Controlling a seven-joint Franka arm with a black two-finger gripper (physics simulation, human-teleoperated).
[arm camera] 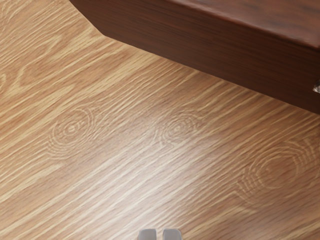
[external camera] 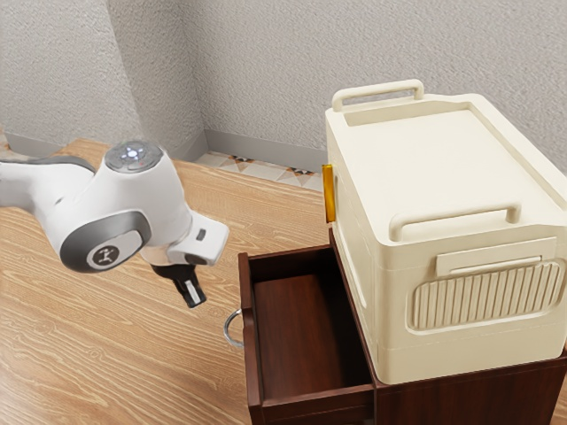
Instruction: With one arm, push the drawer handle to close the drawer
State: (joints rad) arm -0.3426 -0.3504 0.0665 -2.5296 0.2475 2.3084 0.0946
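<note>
My gripper (external camera: 196, 302) hangs fingers-down over the table, shut with nothing between its fingertips. It stands short of the drawer's outer face, apart from the curved metal handle (external camera: 232, 328). The dark wooden drawer (external camera: 249, 354) is pulled well out of its cabinet (external camera: 469, 396), its inside bare. In the wrist view the gripper (arm camera: 160, 234) shows its two pale tips close together, and the drawer front (arm camera: 210, 55) crosses beyond them. A small shiny bit of the handle (arm camera: 317, 89) shows at that view's edge.
A large cream box (external camera: 416, 177) with raised rails sits on the cabinet, an orange piece (external camera: 329, 193) on its side. Wood-grained table (external camera: 115, 354) lies under the arm and beside the drawer. Textured walls (external camera: 266, 71) rise behind.
</note>
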